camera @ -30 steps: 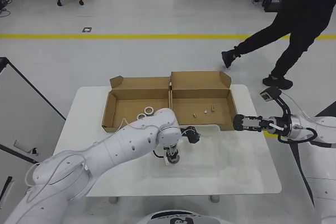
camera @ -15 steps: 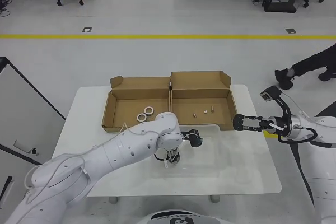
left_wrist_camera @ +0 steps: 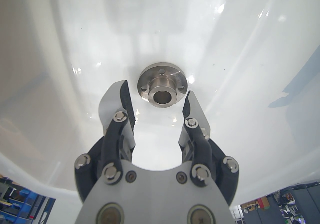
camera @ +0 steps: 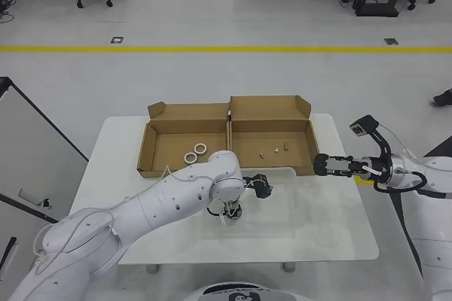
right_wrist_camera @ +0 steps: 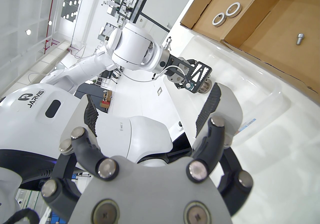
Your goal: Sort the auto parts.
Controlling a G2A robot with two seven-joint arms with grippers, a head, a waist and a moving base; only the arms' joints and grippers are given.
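The left gripper (left_wrist_camera: pixel 156 90) holds its jaws spread either side of the silver flanged metal hub (left_wrist_camera: pixel 162 86) in the clear plastic tray (left_wrist_camera: pixel 150 22), while the right gripper (camera: pixel 317 165) hovers with jaws spread near the brown cardboard box (camera: pixel 248 143).

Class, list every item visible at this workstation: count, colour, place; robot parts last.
table: one, white, under everything
cardboard boxes: two, brown, side by side at table's far side
rings: two, pale, left box
bolts: three, silver, right box
tray: one, clear, before the boxes
flanged hub: one, silver, in the tray
left tool: one, black-fingered, open astride the flanged hub
right tool: one, black-fingered, open, just right of the right box
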